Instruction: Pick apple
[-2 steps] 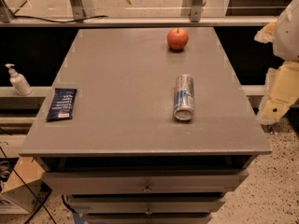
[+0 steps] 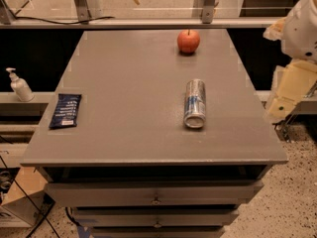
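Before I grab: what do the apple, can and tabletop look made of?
Apple: fruit or a plastic copy, unclear; smooth red-orange skin, dark stem. Can: likely thin aluminium; silvery sheen, printed label. Tabletop: matte grey, perhaps laminate or paint; no glare. Gripper sits beyond the tabletop's right edge.

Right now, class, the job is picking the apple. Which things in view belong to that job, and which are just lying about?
Belong to the job:
apple, at the far edge of the table
gripper, off the table's right side, apart from the apple

Just lying about:
can, on its side mid-table
blue packet, near the left edge
pump bottle, on the ledge to the left
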Motion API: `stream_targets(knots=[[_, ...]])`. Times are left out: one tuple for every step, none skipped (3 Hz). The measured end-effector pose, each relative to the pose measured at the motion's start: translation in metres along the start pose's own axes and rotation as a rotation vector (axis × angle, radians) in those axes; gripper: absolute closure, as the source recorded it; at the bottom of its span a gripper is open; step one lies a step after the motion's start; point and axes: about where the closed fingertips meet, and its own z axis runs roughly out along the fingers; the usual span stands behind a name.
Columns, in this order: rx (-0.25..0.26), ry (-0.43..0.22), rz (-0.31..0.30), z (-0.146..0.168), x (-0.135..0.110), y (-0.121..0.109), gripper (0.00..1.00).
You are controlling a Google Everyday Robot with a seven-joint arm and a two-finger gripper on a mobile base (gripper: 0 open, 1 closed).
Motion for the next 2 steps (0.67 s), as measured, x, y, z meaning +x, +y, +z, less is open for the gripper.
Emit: stream_targets(knots=[[0.009, -0.062, 0.031, 0.0201, -0.0076, -0.0269, 0.0], [0.007, -0.067, 0.034, 0.0249, -0.0079, -0.0303, 0.0]])
